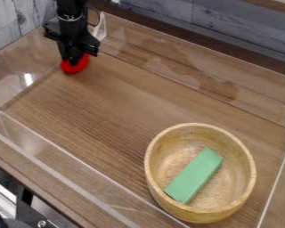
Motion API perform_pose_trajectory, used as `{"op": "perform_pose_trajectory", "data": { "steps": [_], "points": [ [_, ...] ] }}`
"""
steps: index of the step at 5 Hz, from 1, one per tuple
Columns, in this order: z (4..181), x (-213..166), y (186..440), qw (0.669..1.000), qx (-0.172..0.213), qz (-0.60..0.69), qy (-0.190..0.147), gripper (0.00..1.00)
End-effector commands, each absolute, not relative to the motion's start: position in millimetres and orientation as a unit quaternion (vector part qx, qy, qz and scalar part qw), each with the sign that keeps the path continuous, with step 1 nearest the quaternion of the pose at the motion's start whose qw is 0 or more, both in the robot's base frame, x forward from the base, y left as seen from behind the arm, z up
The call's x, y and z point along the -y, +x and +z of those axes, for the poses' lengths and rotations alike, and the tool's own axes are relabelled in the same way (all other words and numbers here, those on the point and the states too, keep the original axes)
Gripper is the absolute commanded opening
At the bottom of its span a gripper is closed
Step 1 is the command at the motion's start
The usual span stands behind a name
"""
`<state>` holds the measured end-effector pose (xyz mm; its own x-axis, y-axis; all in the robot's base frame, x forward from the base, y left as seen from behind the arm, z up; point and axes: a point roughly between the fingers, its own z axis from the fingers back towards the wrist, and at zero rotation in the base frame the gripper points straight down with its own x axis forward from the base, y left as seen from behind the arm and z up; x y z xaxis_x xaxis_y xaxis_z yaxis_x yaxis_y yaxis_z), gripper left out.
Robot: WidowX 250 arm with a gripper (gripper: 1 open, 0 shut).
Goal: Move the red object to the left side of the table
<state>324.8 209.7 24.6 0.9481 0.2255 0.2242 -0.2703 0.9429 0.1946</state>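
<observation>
The red object (72, 64) is a small bright-red toy resting on the brown wood-grain table (133, 107) near its far left corner. My black gripper (72, 55) comes down from above and sits right over the toy, its fingers closed around the toy's upper part. Only the lower red half shows beneath the fingers; the top is hidden by them.
A round wooden bowl (163, 169) stands at the near right and holds a green block (195, 175). Clear acrylic walls edge the tabletop, one running close behind the gripper along the back left.
</observation>
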Motion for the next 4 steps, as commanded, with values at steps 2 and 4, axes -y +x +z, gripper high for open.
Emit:
{"op": "perform_pose_trajectory", "data": {
  "steps": [2,4],
  "points": [
    [0.5,-206.6,322.2,0.980,0.084,0.141,0.109,0.00],
    [-4.0,-205.6,319.9,0.979,0.073,0.153,0.110,0.00]
  ]
}}
